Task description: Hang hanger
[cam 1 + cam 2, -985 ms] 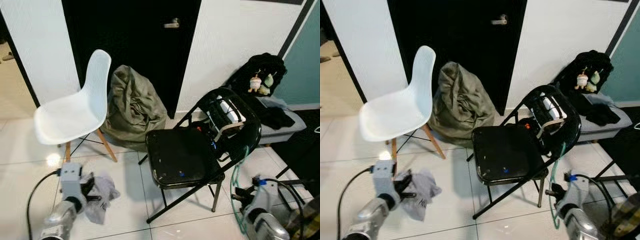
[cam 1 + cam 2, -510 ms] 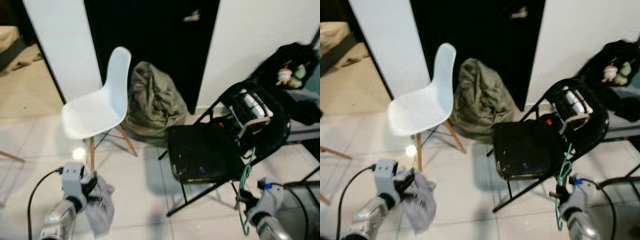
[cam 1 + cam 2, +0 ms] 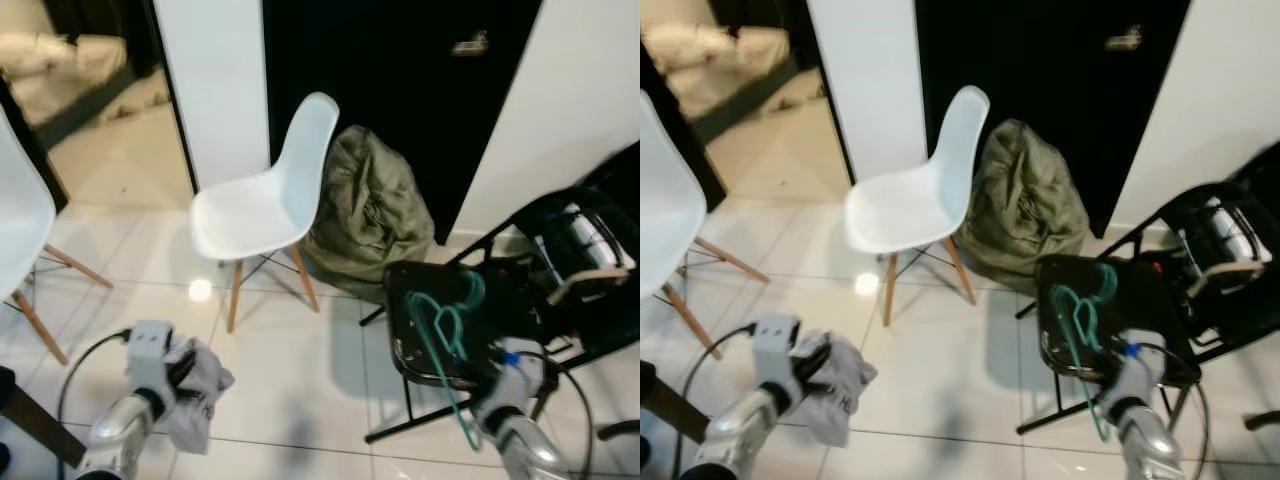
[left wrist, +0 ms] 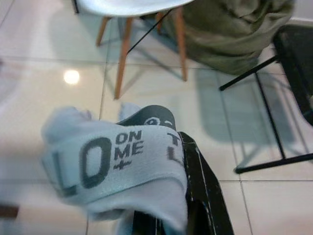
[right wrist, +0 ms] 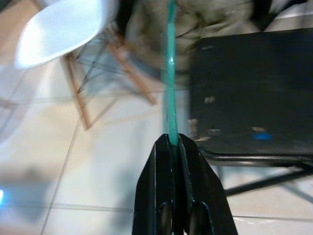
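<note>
Hanger, teal wire, lower right of head views, pinched by right end effector with both fingers pressed together on its thin rod. Hook end curls up over seat of black folding chair; rest of the wire trails down past the seat edge toward white tile floor.

Left end effector, lower left, fingers closed into a bunched grey garment with dark lettering, held low over the floor.

White shell chair centre frame, olive beanbag behind it against black door. Second white chair at far left edge. No rail or hook to hang on can be made out.

Risks, as judgement: grip is on one thin rod, so hanger may swivel or slip in the fingers while walking. Loose wire loops sit close to the folding chair frame and could snag on it when the arm lifts or turns. Garment hangs low, may drag on floor or drop.
</note>
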Robot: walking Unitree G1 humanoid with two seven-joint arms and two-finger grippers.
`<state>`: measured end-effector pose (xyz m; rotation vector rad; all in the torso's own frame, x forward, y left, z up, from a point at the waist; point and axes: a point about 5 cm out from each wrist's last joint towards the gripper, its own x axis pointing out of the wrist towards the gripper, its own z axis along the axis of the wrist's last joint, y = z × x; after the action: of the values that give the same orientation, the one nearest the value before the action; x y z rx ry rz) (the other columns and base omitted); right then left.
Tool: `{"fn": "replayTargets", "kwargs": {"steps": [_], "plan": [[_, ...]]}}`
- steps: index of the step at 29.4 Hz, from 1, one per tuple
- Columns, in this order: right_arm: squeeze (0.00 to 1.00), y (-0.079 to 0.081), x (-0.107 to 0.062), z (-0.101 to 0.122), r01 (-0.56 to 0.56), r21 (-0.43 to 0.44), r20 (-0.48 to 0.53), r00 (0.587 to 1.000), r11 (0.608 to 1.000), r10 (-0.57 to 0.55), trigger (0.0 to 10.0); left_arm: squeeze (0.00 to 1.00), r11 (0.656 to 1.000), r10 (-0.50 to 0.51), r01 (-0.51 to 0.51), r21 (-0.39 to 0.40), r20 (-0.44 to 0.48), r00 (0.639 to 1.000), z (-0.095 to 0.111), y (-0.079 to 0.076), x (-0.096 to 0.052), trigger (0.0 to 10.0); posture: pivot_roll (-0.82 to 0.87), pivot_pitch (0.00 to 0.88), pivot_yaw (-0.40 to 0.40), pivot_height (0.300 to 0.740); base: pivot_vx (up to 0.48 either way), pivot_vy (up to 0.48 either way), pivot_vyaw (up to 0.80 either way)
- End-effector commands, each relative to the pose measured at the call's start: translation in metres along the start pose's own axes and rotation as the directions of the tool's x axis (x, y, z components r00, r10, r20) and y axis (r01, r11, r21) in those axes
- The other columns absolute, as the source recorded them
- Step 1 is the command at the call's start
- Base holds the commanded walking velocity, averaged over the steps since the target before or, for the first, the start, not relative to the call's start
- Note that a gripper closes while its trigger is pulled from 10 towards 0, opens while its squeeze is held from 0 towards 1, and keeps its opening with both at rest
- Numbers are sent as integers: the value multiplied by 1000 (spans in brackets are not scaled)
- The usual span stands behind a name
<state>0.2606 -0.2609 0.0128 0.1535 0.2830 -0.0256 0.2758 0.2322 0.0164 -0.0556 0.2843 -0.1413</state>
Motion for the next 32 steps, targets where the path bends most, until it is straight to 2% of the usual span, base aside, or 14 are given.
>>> {"fn": "replayTargets", "kwargs": {"steps": [1,4,5,7,8,12,19,22,23,27,32], "plan": [[0,-3,-4,-7,12,-3,-29,999,1000,-12,10000,0,1000,2,-2,-13,-16,1000,-5,0,-3,10000,-60,94,-37,740,0,0,744],[0,-3,-3,-10,33,8,-41,999,999,-32,10000,0,1000,2,-3,-16,-26,1000,-7,0,-2,10000,-93,77,-61,740,0,-397,731],[0,-5,-4,-13,60,25,-52,997,998,-58,10000,0,1000,2,-3,-19,-44,999,-11,-2,-2,10000,-103,45,-96,740,0,-450,706],[0,-5,-4,-14,67,30,-54,996,997,-66,10000,0,1000,2,-3,-20,-49,999,-11,-3,-1,10000,-103,45,-96,740,0,-450,706],[0,-8,-4,-15,88,39,-76,994,995,-85,10000,0,1000,4,-5,-20,-50,999,-11,-4,0,10000,-125,27,-145,740,0,-450,0],[0,-9,-3,-15,89,45,-90,992,995,-84,10000,0,1000,18,-19,-23,-27,999,-8,-4,1,10000,-106,40,-159,740,0,-337,0],[0,-8,-7,-13,53,79,-29,998,995,-51,10000,0,999,35,-35,-3,14,999,-4,-3,-1,10000,-32,60,-121,740,0,0,0],[0,-8,-7,-14,62,62,-33,998,996,-60,10000,0,1000,18,-18,-9,1,1000,-5,-3,-1,10000,-37,62,-114,740,0,0,0],[0,-8,-7,-14,62,44,-39,997,997,-61,10000,0,1000,6,-6,-8,-6,1000,-6,-3,-1,10000,-57,59,-90,740,0,0,0],[0,-7,-7,-14,37,-15,-55,998,999,-38,10000,0,1000,-9,9,-3,-13,1000,-8,-6,-1,10000,-57,58,-84,740,0,0,800],[0,-7,-7,-14,29,-31,-61,998,999,-31,10000,0,1000,-11,11,-3,-10,1000,-8,-8,0,10000,-55,60,-87,740,0,0,800]]}}
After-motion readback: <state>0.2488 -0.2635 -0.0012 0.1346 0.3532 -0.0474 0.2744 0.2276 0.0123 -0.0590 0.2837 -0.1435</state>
